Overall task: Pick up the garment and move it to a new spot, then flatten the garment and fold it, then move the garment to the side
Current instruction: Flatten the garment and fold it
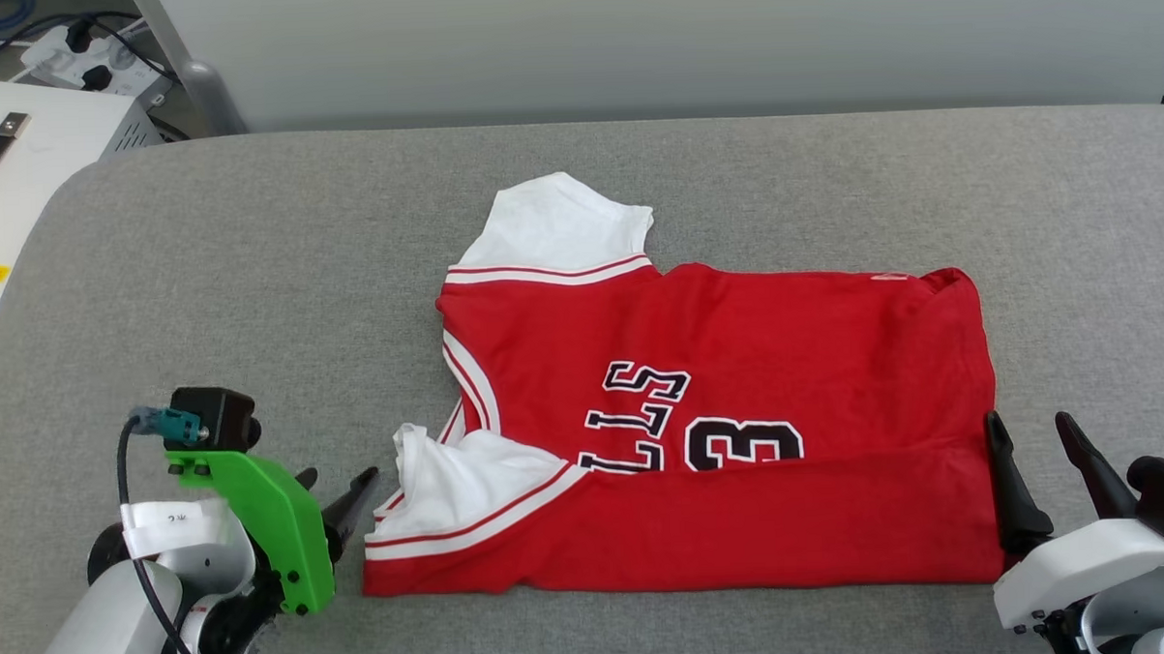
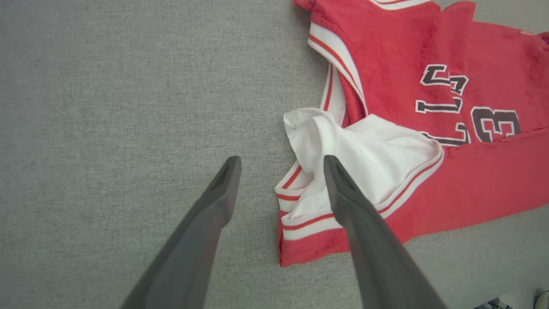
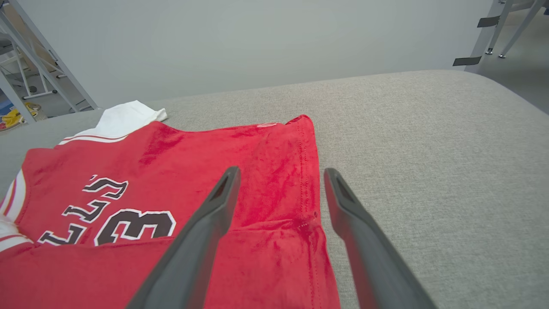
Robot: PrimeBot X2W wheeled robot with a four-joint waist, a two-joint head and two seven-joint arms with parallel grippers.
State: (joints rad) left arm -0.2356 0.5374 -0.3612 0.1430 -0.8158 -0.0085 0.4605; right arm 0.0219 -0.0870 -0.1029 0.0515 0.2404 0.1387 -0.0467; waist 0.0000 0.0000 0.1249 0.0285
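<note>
The garment (image 1: 738, 360) lies sideways in the middle of the grey padded surface (image 1: 251, 280). It is a red jersey with white sleeves, and its near long edge is folded up over the lower half of the black "23" and lettering. One white sleeve (image 1: 559, 221) sticks out toward the back, and the other lies crumpled at the near left corner (image 2: 369, 150). My left gripper (image 1: 338, 479) stands open just left of that corner, one finger (image 2: 343, 193) over the sleeve, holding nothing. Open too, my right gripper (image 1: 1041, 446) sits at the garment's right hem (image 3: 309, 171), fingers either side of the edge.
A white box (image 1: 15, 163) and a power strip with cables (image 1: 79, 49) sit beyond the surface's back left corner. A pale wall runs behind. Metal frame legs (image 3: 493, 38) stand off the right end. Bare grey padding lies left, right and behind the garment.
</note>
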